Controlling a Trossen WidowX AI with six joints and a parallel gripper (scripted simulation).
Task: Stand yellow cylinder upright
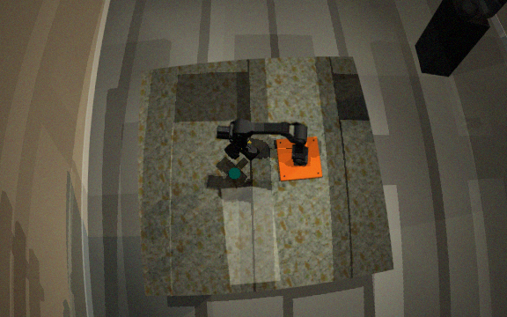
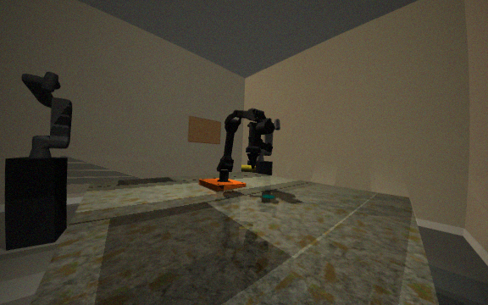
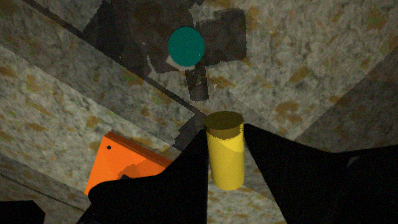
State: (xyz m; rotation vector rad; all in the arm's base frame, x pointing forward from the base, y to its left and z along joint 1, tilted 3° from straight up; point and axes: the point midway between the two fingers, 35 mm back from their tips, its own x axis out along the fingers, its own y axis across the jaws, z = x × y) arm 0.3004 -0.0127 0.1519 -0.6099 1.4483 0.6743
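Beige walls are enclosing a mottled grey-green stone table top (image 1: 306, 229) crossed by hard shadows, with an orange square base plate (image 1: 313, 167) carrying the black six-joint arm (image 1: 266, 129)

Black parallel-jaw gripper (image 3: 225, 150) is hanging above the surface, its two dark fingers pinching the yellow tall cylinder (image 3: 225, 155) at the sides, partly closed onto the body. Wrist view is showing the cylinder's flat end turned toward the camera, long axis running out between the jaws. In the top view only a sliver of yellow (image 1: 250, 142) is showing under the wrist; in the exterior view the piece (image 2: 247, 168) is reading as a small yellow bar beside the gripper, clear of the table.

Flat cyan circle (image 3: 186, 46) is lying on the table farther out from the gripper, apart from the cylinder, ringed by shadow patches. Top view is placing it (image 1: 234, 173) below and a little left of the gripper.

Handling judgement: cylinder is looking rigid, smooth-walled, probably light; curved sides are offering only line contact to flat pads, so it is likely prone to swivelling in the grip. Hold appears to sit around mid-length, which seems sensible for balance. A tall narrow body on a small footprint is probably tippy, so the bottom end is wanting to meet the circle flat before the jaws are letting go
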